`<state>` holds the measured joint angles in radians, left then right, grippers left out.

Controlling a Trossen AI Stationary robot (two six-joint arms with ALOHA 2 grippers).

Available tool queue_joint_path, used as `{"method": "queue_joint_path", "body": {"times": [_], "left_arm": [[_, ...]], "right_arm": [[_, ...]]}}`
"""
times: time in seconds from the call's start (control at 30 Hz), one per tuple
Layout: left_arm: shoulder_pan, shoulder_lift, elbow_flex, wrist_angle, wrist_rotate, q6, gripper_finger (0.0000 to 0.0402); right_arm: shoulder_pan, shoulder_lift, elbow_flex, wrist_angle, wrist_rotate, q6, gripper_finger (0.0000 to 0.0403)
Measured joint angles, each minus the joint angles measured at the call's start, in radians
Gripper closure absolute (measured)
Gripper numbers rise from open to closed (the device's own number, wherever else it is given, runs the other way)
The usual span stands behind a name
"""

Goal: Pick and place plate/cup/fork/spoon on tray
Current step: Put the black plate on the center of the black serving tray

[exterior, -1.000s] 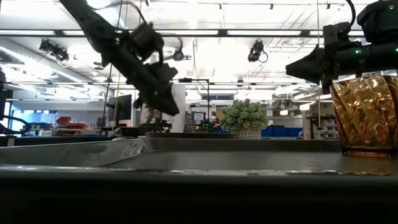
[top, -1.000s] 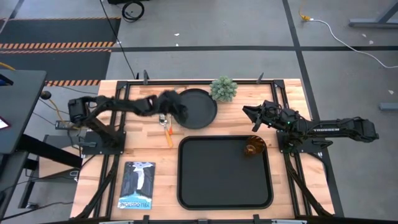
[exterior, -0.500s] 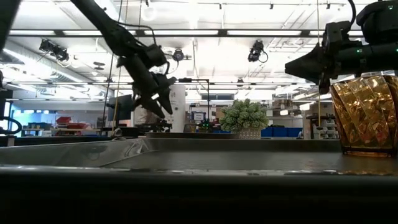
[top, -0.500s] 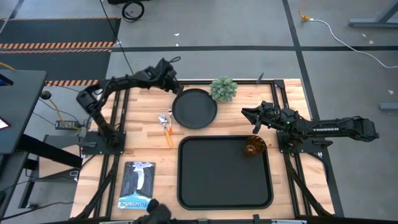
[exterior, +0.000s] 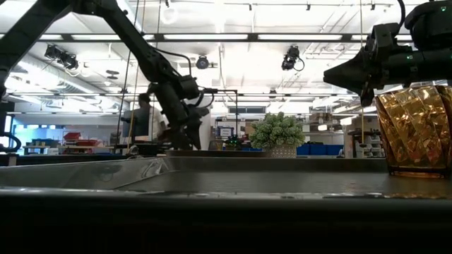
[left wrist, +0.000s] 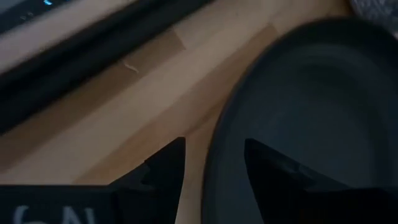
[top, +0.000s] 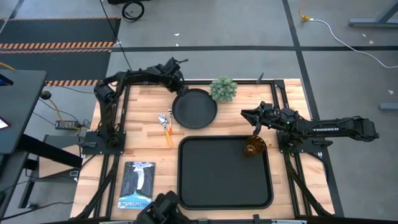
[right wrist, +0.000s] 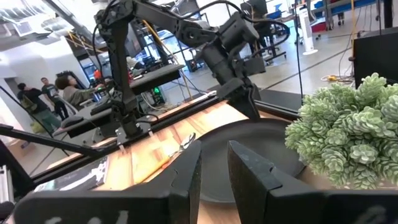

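1. Since a second ago, the left gripper [top: 178, 87] has swung from above the plate's near-left rim out to the plate's far-left edge, at the back of the table; the right arm, cup and tray have not moved.
2. Left wrist view: the left gripper [left wrist: 214, 165] has its two fingers a narrow gap apart, one on either side of the plate [left wrist: 311, 118] rim, with nothing held between them; whether they touch the rim cannot be told.
3. Plate [top: 194, 108] lies flat on the wood table [top: 140, 134], just behind the tray [top: 225, 202] and just beside a small potted plant [top: 224, 89].
4. Fork [top: 167, 132] and spoon [top: 162, 120] lie side by side on the table, left of the plate, just off the tray's far-left corner.
5. Cup [top: 254, 148] stands upright inside the tray at its far-right corner.
6. Right gripper [top: 246, 114] hangs above the table between plant and cup, apart from both; its fingers [right wrist: 185, 177] stand slightly apart and hold nothing.
7. A booklet [top: 137, 185] lies left of the tray at the near edge.
8. People [right wrist: 62, 93] show in the room beyond the table.
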<state>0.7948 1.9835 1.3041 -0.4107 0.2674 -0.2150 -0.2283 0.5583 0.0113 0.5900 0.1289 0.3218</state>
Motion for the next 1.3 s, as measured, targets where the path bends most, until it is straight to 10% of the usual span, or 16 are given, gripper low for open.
{"method": "queue_joint_path", "body": {"times": [0.93, 1.3], "left_arm": [[-0.054, 0.015, 0.000, -0.014, -0.082, 0.047, 0.0386], [-0.065, 0.015, 0.000, -0.010, -0.078, 0.045, 0.0389]], "right_arm": [[0.000, 0.000, 0.000, 0.022, -0.010, -0.008, 0.0318], [0.000, 0.000, 0.000, 0.023, -0.013, -0.010, 0.0318]]}}
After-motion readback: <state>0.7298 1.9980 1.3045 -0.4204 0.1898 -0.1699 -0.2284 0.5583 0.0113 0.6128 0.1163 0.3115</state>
